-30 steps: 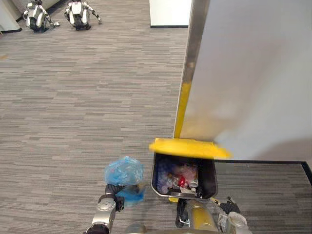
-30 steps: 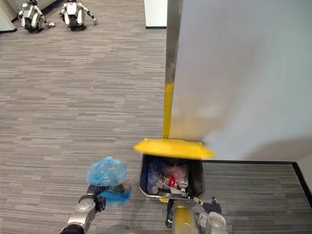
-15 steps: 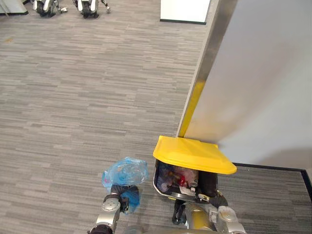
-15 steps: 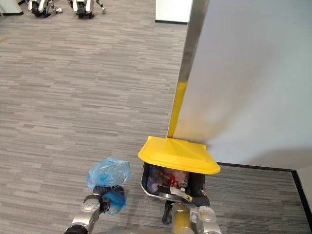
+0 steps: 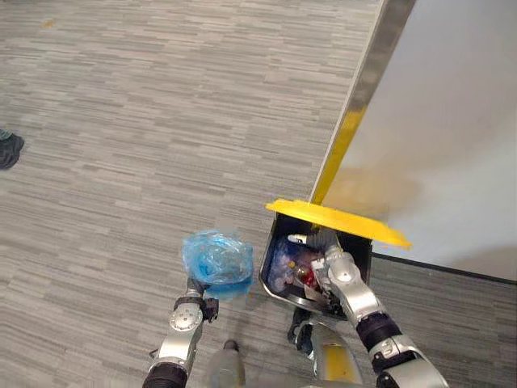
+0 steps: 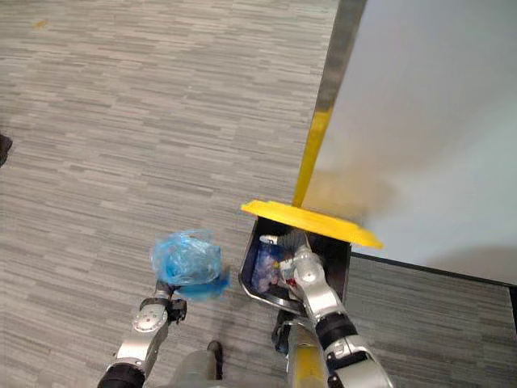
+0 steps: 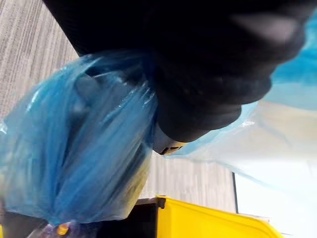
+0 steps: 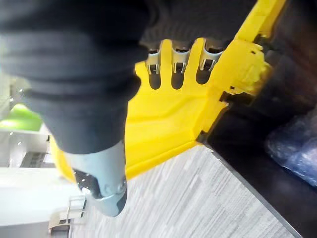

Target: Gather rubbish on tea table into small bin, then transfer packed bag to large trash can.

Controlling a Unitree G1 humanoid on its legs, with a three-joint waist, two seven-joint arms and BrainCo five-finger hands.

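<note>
My left hand [image 5: 194, 305] grips the blue rubbish bag [image 5: 216, 257] by its gathered neck at lower centre, just left of the large trash can [image 5: 269, 263]. My right hand [image 5: 338, 273] reaches under the yellow lid [image 5: 339, 220] with flat fingers. I'd lift the bag clear over the rim, then release it inside.

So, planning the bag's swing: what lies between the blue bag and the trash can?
Just a narrow strip of bare carpet in the left eye view, separating blue bag from trash can.
</note>
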